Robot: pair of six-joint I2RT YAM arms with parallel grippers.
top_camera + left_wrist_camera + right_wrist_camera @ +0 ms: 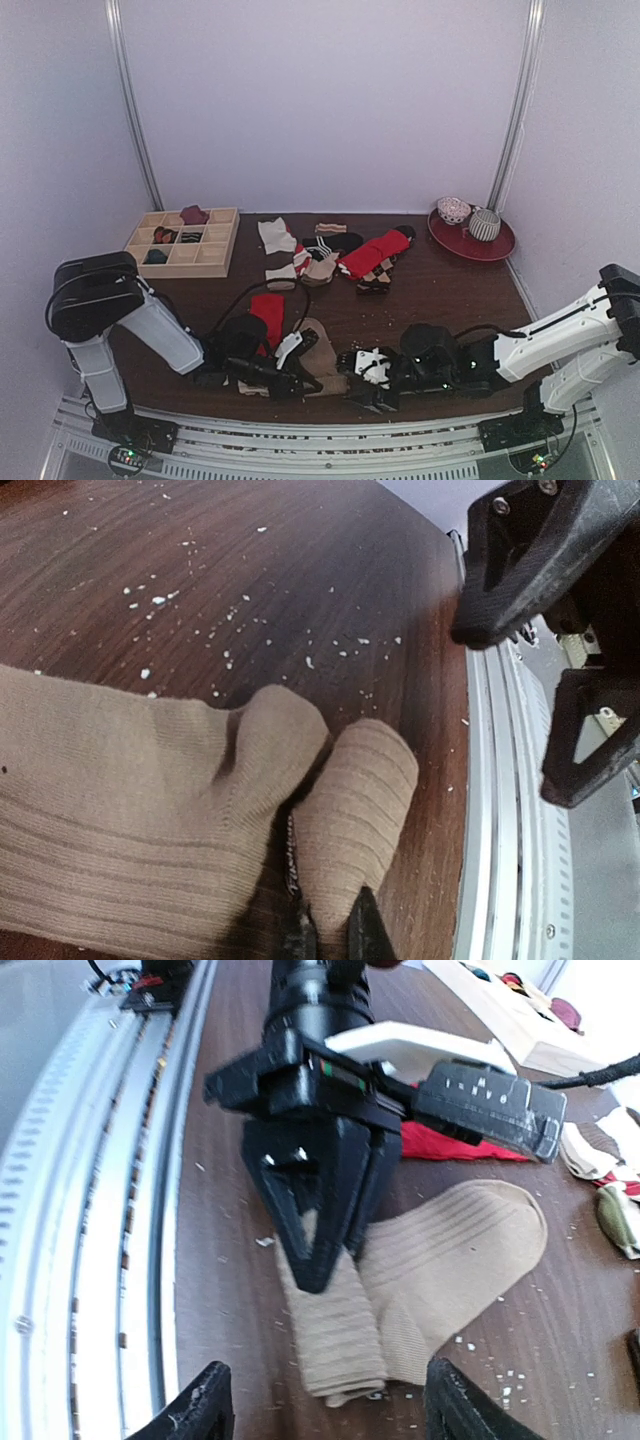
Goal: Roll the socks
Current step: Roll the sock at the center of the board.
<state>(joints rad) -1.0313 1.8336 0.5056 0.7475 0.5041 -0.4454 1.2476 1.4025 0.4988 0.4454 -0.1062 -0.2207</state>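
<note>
The tan sock (440,1250) lies flat on the dark wood table (300,570), close to its near edge. The red sock (268,312) lies just beside it, partly under the left arm. The left gripper (325,1265) is pinched closed on a folded-over end of the tan sock. The right gripper (328,1390) hovers low next to it, fingers spread wide, holding nothing.

To roll well, the fold probably needs to be kept tight and turned evenly while the free gripper presses the sock's body so it does not slide. The red sock is not yet laid together with it.

The left wrist view shows the doubled layers of the fold up close. The right wrist view shows the sock's whole bent shape. The overhead view shows the loose pile of socks (330,255) and the wooden tray (232,240) farther back.
</note>
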